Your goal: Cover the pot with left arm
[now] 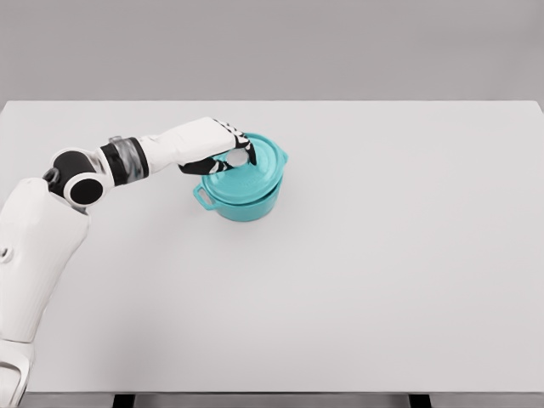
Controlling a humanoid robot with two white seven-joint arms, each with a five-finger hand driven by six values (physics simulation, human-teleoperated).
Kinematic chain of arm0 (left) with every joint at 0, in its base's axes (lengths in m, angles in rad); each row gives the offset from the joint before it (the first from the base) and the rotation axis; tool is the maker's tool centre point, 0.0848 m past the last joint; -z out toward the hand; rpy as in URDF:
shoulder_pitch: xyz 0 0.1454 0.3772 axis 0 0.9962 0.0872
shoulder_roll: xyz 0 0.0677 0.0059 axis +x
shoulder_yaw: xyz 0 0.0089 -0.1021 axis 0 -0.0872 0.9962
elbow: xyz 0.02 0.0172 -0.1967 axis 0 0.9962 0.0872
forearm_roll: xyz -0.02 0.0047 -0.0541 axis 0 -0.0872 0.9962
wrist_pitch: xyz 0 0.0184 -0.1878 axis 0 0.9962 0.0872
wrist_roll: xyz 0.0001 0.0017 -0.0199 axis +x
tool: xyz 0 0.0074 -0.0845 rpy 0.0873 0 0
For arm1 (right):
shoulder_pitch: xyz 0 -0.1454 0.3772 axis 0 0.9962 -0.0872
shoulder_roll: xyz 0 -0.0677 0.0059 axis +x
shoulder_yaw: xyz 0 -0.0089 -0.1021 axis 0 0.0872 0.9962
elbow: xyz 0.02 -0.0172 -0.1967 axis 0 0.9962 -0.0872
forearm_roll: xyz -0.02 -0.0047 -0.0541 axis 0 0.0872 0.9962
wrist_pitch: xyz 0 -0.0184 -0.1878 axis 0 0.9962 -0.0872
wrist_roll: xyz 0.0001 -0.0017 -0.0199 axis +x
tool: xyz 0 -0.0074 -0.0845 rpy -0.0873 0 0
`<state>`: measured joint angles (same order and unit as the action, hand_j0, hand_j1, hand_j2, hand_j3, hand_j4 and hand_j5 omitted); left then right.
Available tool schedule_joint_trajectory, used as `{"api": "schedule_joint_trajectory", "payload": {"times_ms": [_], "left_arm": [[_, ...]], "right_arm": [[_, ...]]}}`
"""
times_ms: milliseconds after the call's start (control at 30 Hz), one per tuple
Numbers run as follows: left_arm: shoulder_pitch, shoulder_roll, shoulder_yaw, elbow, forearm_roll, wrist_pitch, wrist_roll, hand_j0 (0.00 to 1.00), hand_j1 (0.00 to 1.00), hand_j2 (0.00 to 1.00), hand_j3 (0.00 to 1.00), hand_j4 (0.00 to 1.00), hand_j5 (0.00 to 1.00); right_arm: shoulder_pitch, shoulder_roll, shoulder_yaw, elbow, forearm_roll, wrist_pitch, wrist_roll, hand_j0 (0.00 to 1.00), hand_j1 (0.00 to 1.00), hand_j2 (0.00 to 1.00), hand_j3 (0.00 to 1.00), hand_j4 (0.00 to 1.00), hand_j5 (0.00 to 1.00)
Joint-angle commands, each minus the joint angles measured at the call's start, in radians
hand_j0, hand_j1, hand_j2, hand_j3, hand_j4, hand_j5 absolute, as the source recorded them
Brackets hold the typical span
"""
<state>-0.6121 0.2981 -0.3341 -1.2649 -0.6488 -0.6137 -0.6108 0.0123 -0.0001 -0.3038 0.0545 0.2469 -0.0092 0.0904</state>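
Note:
A teal pot (245, 202) with side handles stands on the white table (382, 255), left of the middle. Its teal lid (255, 174) lies on top, slightly tilted, with a silver knob (236, 159) at its centre. My left hand (226, 151) reaches in from the left, and its fingers are curled around the knob from above. The pot's inside is hidden by the lid. The right arm does not show.
The table's far edge runs behind the pot, with a grey wall beyond. My left upper arm and shoulder (34, 246) fill the lower left corner.

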Motion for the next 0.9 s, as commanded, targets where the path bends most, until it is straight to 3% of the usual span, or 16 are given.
{"api": "schedule_joint_trajectory", "payload": {"times_ms": [0,133,467,867], "left_arm": [[0.000,0.001,0.000,0.004,0.006,0.003,0.000,0.56,0.56,0.56,0.56,0.56,0.56],[0.000,0.000,-0.002,0.004,0.006,0.003,0.000,0.58,0.58,0.58,0.58,0.58,0.58],[-0.002,0.000,0.001,0.001,0.003,0.003,0.000,0.75,0.75,0.75,0.75,0.75,0.75],[-0.002,0.000,0.001,-0.001,0.003,0.003,0.000,0.78,0.78,0.78,0.78,0.78,0.78]], "right_arm": [[0.000,0.000,0.000,0.001,0.000,0.000,0.000,1.00,1.00,1.00,1.00,1.00,1.00],[0.000,0.000,0.000,0.001,0.000,0.000,0.000,1.00,1.00,1.00,1.00,1.00,1.00],[-0.002,0.000,0.000,0.001,0.000,0.000,0.000,1.00,1.00,1.00,1.00,1.00,1.00],[0.000,0.000,0.000,0.001,0.000,0.000,0.000,1.00,1.00,1.00,1.00,1.00,1.00]]}}
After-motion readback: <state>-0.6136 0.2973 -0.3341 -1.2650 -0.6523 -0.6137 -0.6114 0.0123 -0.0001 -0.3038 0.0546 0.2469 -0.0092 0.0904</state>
